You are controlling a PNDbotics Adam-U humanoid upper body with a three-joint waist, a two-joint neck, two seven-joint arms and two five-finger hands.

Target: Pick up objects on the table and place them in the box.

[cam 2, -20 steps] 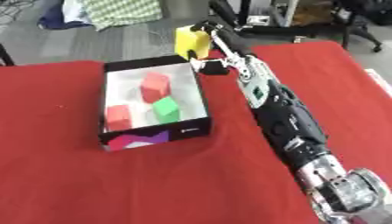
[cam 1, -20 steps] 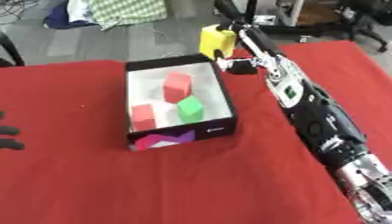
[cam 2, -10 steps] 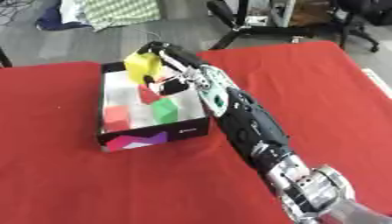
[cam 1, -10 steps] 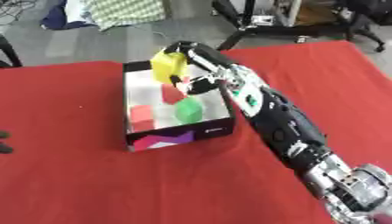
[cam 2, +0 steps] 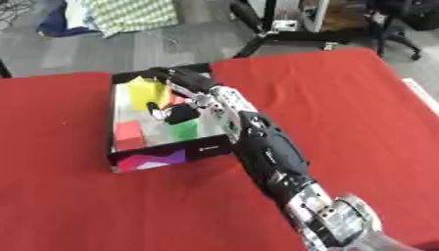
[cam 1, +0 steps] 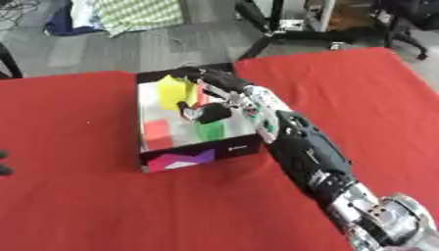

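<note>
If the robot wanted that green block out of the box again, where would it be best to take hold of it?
Probably from straight above, pinching two opposite upright sides of the green block. It sits low in the box, near the front wall, so a sideways approach looks blocked. The red block lies apart on its left, leaving some room there. The right hand, over the green block, would have to clear first.

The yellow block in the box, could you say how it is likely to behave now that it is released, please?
The yellow block looks rigid and flat-faced, so it should probably settle without rolling. Released by the right hand in the box, it might tip against the red block.
</note>
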